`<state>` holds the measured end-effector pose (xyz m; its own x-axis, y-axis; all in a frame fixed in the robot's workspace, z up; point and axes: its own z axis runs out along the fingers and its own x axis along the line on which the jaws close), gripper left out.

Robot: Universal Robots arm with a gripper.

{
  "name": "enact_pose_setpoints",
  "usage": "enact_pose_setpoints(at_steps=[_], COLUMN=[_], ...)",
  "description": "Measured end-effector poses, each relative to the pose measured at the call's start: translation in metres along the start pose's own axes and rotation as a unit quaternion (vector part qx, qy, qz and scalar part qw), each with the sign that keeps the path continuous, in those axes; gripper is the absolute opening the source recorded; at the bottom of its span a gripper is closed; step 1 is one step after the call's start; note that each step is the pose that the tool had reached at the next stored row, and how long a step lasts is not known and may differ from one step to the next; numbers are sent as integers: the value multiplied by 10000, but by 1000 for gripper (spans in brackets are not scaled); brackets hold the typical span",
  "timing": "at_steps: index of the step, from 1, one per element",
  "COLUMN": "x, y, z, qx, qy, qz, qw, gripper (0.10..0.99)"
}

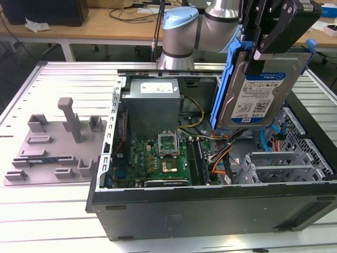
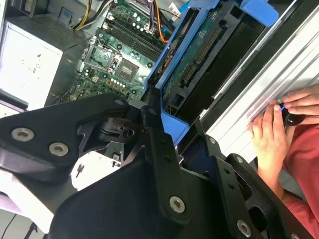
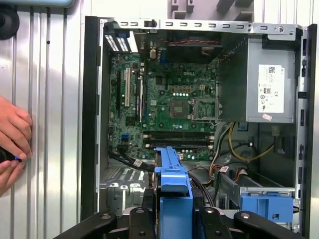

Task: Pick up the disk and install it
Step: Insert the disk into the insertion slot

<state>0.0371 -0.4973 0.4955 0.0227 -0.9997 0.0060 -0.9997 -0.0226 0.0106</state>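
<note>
Silver metal with a white-and-blue label, the disk (image 1: 263, 95) hangs directly beneath the gripper (image 1: 267, 45). The gripper's black fingers (image 1: 257, 59) are clamped on the disk's upper end, holding it clear of every surface. It is nearly upright and slightly tilted, with the label toward the exterior camera. The second wrist view shows its green circuit-board side (image 2: 199, 55). Blue rails (image 1: 227, 79) frame its long edges.

Below the gripper lies the open computer case (image 1: 210, 199). Inside are the motherboard (image 1: 164, 158), the grey power-supply box (image 1: 152, 103) and the metal drive cage (image 1: 284, 164). Outside the case, well apart from the gripper, a person's hands (image 2: 273, 133) are over the ribbed table (image 1: 52, 216).
</note>
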Motion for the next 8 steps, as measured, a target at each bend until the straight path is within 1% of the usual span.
enact_pose_setpoints(at_steps=[5,7,8], x=[19,63,108], y=[1,2,4], z=[0,1,1], qx=[0,1,1], qy=[-3,-10,-15], qz=[12,11,12], qw=[10000,10000,10000], gripper=[369,369,369])
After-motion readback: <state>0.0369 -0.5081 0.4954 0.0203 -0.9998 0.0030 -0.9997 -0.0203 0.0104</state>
